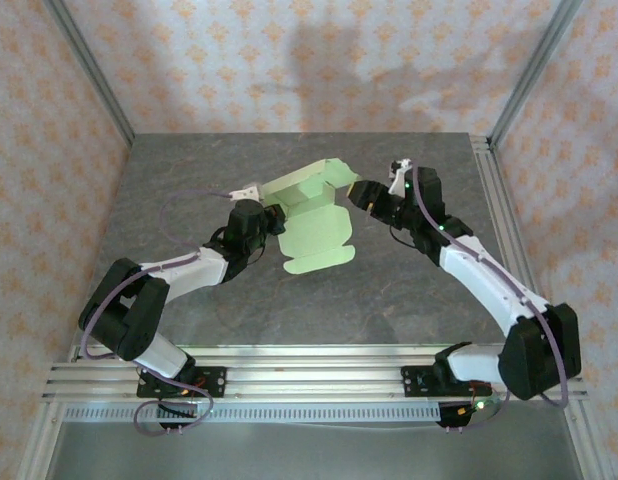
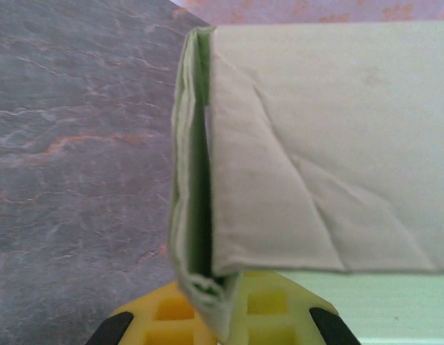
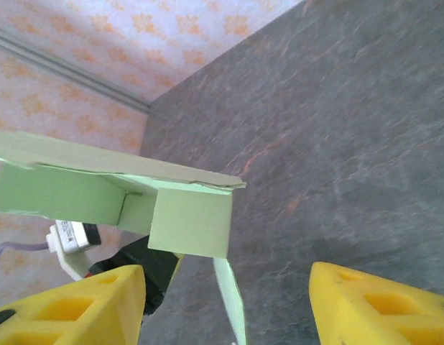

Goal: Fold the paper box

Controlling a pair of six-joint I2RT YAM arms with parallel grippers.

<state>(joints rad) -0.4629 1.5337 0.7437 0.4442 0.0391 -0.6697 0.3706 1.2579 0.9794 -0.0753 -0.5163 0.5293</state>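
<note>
Green paper box [image 1: 311,215] is clamped in the forward-reaching left end effector [image 1: 275,216].

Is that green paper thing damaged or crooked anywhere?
A little. The paper box has slanting wrinkles across its pale panel, which don't look like planned folds. Its folded corner, pinched in the left claw, looks crumpled and frayed. The box is also held at a tilt, only partly folded.

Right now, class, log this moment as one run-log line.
left jaws: shut on paper box edge | right jaws: open, beside paper box | paper box: partly folded
</note>
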